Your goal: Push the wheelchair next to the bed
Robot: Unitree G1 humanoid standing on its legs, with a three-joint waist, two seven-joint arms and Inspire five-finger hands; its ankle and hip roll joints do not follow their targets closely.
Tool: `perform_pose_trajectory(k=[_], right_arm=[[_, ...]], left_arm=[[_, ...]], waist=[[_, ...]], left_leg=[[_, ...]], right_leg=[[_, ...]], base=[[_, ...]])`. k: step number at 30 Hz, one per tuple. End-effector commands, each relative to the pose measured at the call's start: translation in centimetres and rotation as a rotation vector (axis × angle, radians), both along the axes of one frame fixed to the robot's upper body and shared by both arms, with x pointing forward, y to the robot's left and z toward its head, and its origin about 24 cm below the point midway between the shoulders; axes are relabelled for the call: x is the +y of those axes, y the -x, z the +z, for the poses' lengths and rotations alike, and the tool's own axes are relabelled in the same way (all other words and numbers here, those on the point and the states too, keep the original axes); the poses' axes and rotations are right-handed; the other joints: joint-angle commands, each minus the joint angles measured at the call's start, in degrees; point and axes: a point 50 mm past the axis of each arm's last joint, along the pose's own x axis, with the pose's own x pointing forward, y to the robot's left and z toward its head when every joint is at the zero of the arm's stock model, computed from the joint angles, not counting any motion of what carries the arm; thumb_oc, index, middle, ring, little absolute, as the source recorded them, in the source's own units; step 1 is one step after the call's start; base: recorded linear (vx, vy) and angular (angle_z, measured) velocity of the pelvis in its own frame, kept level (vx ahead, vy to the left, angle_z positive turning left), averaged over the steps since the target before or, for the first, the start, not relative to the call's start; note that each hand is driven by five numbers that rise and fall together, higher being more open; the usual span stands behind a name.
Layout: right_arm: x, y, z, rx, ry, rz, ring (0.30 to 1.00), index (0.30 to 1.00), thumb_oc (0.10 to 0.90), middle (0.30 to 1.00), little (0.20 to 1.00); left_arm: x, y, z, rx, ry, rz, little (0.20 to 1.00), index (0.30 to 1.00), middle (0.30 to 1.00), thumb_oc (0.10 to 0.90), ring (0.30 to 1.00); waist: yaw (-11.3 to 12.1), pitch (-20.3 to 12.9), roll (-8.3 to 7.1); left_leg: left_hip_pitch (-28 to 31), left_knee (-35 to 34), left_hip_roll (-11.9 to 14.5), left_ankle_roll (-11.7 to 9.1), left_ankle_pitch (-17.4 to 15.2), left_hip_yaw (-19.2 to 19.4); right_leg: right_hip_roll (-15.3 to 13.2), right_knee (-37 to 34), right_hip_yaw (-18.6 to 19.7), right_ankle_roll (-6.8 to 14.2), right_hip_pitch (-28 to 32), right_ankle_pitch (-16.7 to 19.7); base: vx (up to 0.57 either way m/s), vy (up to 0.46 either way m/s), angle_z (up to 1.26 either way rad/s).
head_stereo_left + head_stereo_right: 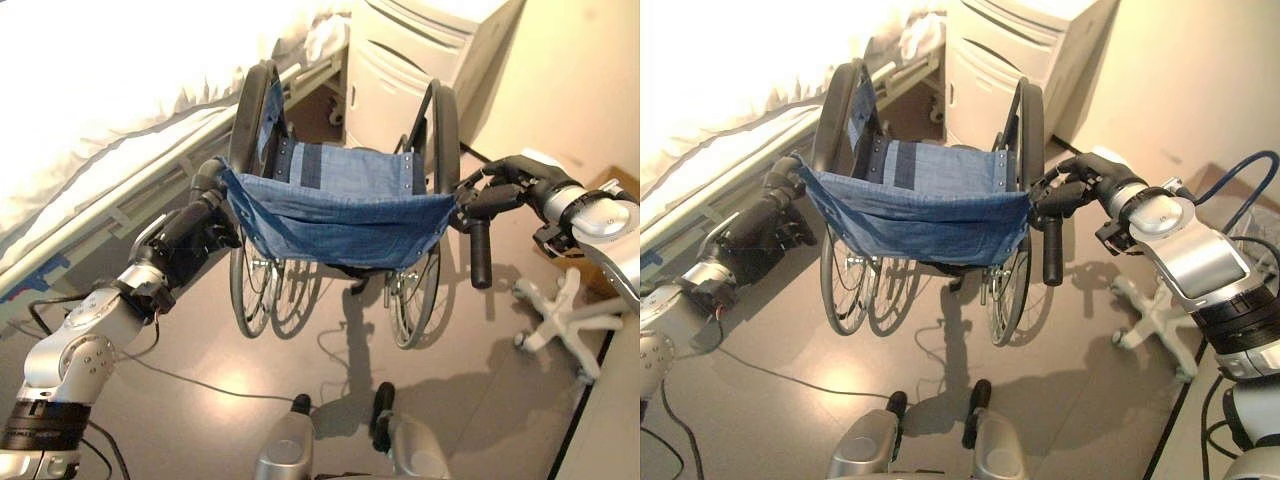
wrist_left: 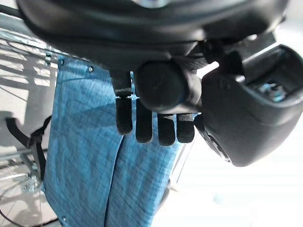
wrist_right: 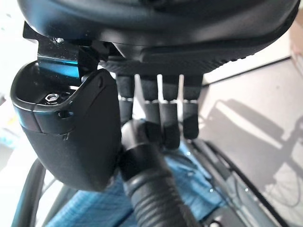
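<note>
Both hands are curled round the two push handles of the one wheelchair: left hand, right hand. The right wrist view shows that handle's ribbed grip; the head views show one bed just beside it

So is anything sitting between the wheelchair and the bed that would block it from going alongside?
Nothing visible does. The wheelchair already stands close beside the bed, its left wheel near the bed rail, with bare floor between. The white cabinet stands just ahead of it. The left hand and right hand grip its handles.
</note>
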Motion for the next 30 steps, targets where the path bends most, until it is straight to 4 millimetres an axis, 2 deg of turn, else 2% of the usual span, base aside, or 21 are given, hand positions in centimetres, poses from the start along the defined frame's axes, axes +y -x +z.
perform_pose_trajectory(k=[1,3,8,16,26,27,28,29,30], right_arm=[[4.4,0.5,8.1,-0.396,0.030,0.211,0.300,0.300,0.400,0.300,0.300],[4.6,0.5,7.5,-0.389,0.051,0.214,0.300,0.300,0.400,0.300,0.300],[4.7,0.5,7.4,-0.378,0.068,0.203,0.300,0.300,0.400,0.300,0.300],[4.5,0.6,6.6,-0.364,0.054,0.181,0.300,0.300,0.400,0.300,0.300],[3.8,0.7,5.8,-0.349,0.009,0.150,0.300,0.300,0.400,0.300,0.300],[3.7,0.6,5.7,-0.349,0.006,0.144,0.352,0.352,0.435,0.352,0.352],[3.6,0.6,5.6,-0.347,0.005,0.135,0.724,0.724,0.682,0.724,0.724],[3.3,0.6,5.5,-0.348,0.002,0.117,0.900,0.900,0.800,0.900,0.900],[3.3,0.6,5.5,-0.348,0.001,0.115,0.900,0.900,0.800,0.900,0.900]], left_arm=[[-3.6,1.0,10.0,-0.561,0.021,-0.183,0.300,0.300,0.300,0.400,0.300],[-3.4,1.4,10.2,-0.579,0.046,-0.177,0.300,0.300,0.300,0.400,0.300],[-3.3,1.3,10.3,-0.570,0.056,-0.182,0.300,0.300,0.300,0.400,0.300],[-2.6,1.1,10.1,-0.524,0.041,-0.174,0.300,0.300,0.300,0.400,0.300],[-2.3,0.7,10.1,-0.498,0.016,-0.149,0.300,0.300,0.300,0.400,0.300],[-2.2,0.6,10.1,-0.497,0.011,-0.145,0.300,0.300,0.300,0.400,0.300],[-2.2,0.6,10.1,-0.493,0.000,-0.140,0.300,0.300,0.300,0.400,0.300],[-2.1,0.6,10.2,-0.488,-0.010,-0.136,0.648,0.648,0.648,0.632,0.648],[-2.2,0.6,10.2,-0.487,-0.012,-0.135,0.822,0.822,0.822,0.748,0.822]], waist=[[1.2,-11.0,-1.47],[1.4,-11.6,-0.46],[0.5,-13.5,0.19],[0.3,-13.7,0.38],[0.0,-13.2,-0.11],[0.0,-13.2,-0.13],[0.0,-13.2,-0.17],[0.0,-13.2,-0.18],[0.0,-13.2,-0.19]], left_leg=[[1.2,-0.3,2.2,0.0,6.5,6.6],[4.0,-9.0,2.9,0.0,7.7,7.9],[9.6,-18.1,2.9,0.0,6.1,10.1],[12.9,-21.5,2.1,0.9,4.8,9.9],[14.0,-22.4,1.5,2.0,3.9,9.9],[14.1,-22.5,1.5,2.0,3.9,10.0],[14.2,-22.7,1.5,2.1,3.9,10.0],[14.3,-23.0,1.5,2.1,3.9,9.9],[14.4,-23.0,1.5,2.2,3.9,9.9]], right_leg=[[-0.3,-6.6,-2.4,3.1,6.3,3.0],[-0.5,-7.1,-3.3,3.5,7.3,2.9],[-1.2,-8.1,-4.3,4.4,7.5,3.3],[-2.8,-8.6,-3.4,6.4,7.1,4.6],[-3.7,-8.1,-2.8,7.5,6.7,5.1],[-3.7,-8.1,-2.8,7.6,6.8,5.1],[-3.6,-8.3,-2.8,7.6,6.9,5.1],[-3.6,-8.4,-2.8,7.7,7.1,5.1],[-3.6,-8.5,-2.8,7.7,7.1,5.2]], base=[[0.08,0.085,0.29],[0.12,0.125,0.33],[0.08,0.108,0.01],[0.06,0.046,0.03],[0.00,0.000,0.00],[0.00,0.000,0.00],[0.00,0.000,0.00],[0.00,0.000,0.00],[0.00,0.000,0.00]])
